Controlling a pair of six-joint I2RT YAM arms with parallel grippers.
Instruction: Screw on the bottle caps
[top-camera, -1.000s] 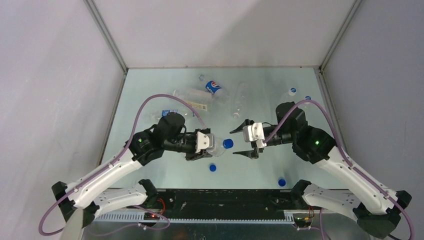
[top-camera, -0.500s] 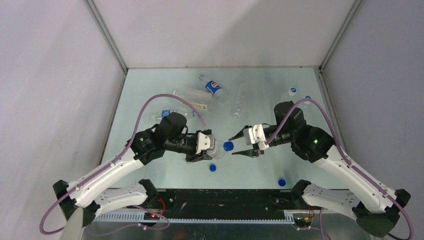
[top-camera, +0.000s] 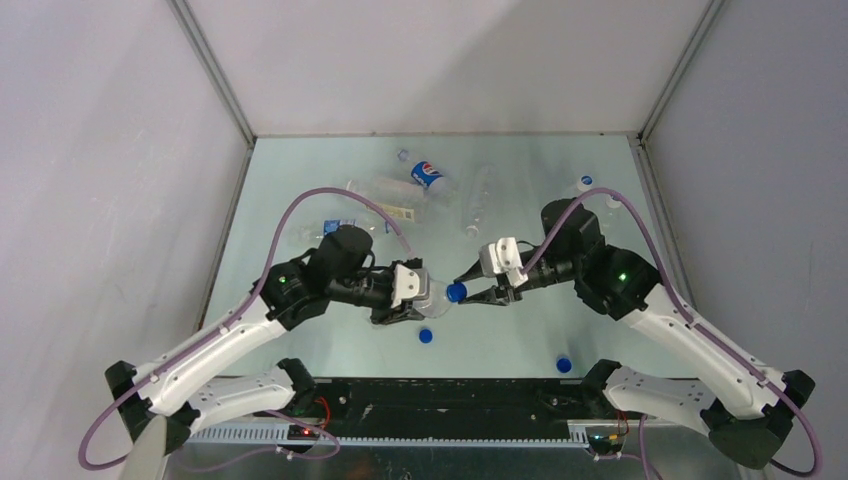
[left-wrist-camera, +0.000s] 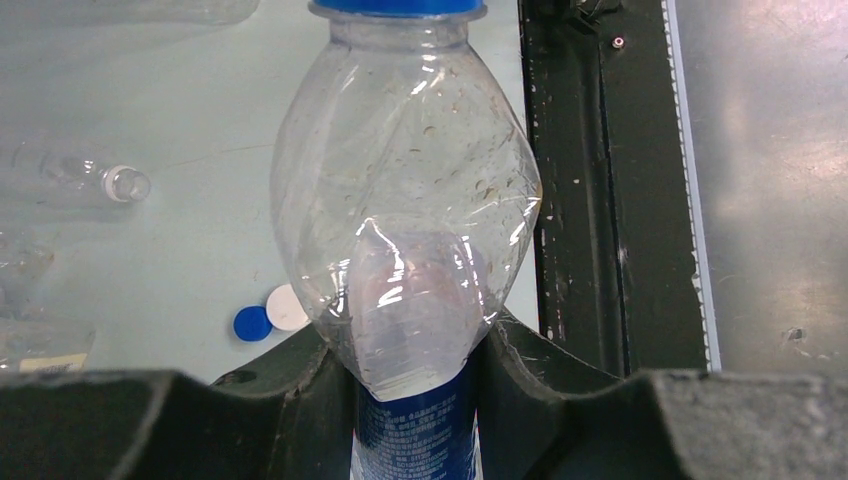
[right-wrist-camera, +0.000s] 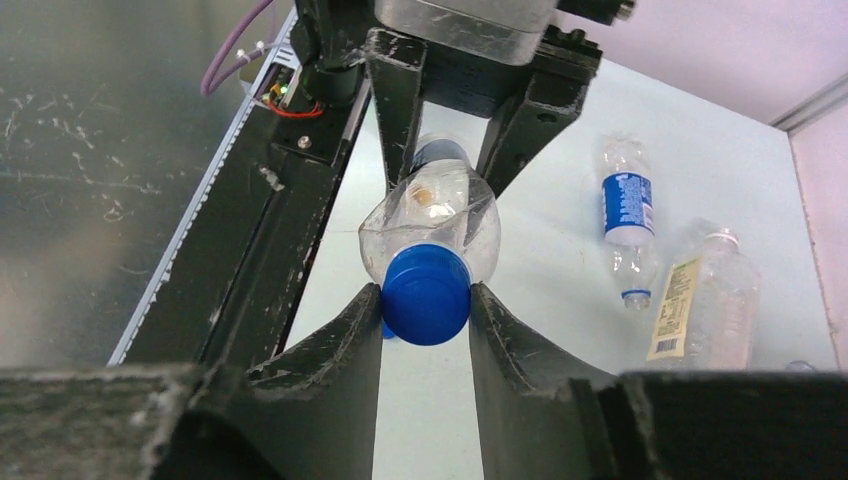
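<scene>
My left gripper (top-camera: 408, 296) is shut on a clear bottle (top-camera: 432, 297) with a blue label and holds it level above the table, neck pointing right. In the left wrist view the bottle (left-wrist-camera: 405, 200) sits between my fingers with its blue cap (left-wrist-camera: 397, 7) at the far end. My right gripper (top-camera: 470, 292) faces it from the right. In the right wrist view my fingers (right-wrist-camera: 365, 320) press both sides of the blue cap (right-wrist-camera: 426, 295) on the bottle's (right-wrist-camera: 430, 215) neck.
Loose blue caps lie on the table at the near middle (top-camera: 426, 336) and near right (top-camera: 564, 365). Several bottles lie at the back (top-camera: 428, 175), one white-capped at the far right (top-camera: 584, 184). A blue cap (left-wrist-camera: 252, 323) and a white cap (left-wrist-camera: 287, 307) lie together.
My right gripper has moved only slightly at the bottle's neck and its wide-open jaws have closed onto the blue cap. The left arm and bottle have hardly moved.
</scene>
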